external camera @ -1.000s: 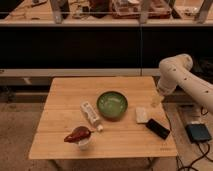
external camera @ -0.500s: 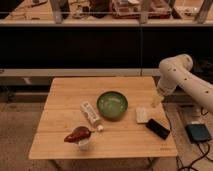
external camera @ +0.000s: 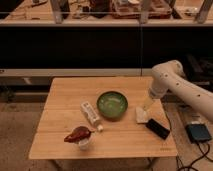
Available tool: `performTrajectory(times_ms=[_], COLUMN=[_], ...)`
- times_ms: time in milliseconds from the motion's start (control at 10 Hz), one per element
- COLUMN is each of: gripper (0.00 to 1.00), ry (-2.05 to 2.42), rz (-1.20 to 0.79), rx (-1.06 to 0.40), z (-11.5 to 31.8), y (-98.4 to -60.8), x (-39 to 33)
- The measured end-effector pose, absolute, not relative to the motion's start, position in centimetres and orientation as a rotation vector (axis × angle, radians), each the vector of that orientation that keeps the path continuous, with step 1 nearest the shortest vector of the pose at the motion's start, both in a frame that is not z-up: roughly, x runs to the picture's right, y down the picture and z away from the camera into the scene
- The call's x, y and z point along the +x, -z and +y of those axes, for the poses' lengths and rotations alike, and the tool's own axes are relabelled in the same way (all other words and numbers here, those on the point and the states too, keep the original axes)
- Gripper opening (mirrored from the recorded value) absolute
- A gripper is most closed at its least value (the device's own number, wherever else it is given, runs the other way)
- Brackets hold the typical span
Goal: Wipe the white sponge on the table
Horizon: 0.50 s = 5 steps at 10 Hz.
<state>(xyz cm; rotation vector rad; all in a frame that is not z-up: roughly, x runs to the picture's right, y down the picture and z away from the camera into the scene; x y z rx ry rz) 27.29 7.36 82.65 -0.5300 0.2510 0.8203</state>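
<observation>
The white sponge lies flat on the light-wood table, near its right edge, between the green bowl and the black phone. My gripper reaches down from the white arm at the right and sits right over the sponge's far end, well above it. The gripper hides part of the sponge.
A green bowl stands left of the sponge. A white labelled bottle lies left of the bowl. A black phone lies just in front of the sponge. A brown object rests on a small cup at the front left. A dark device sits on the floor at right.
</observation>
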Motion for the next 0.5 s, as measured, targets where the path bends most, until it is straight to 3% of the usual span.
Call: performTrajectory(times_ms=[500], gripper=[0.8], ry=[-0.849], rz=[0.223], rx=[-0.577], z=[10.3], y=[-86.5], x=[25.1])
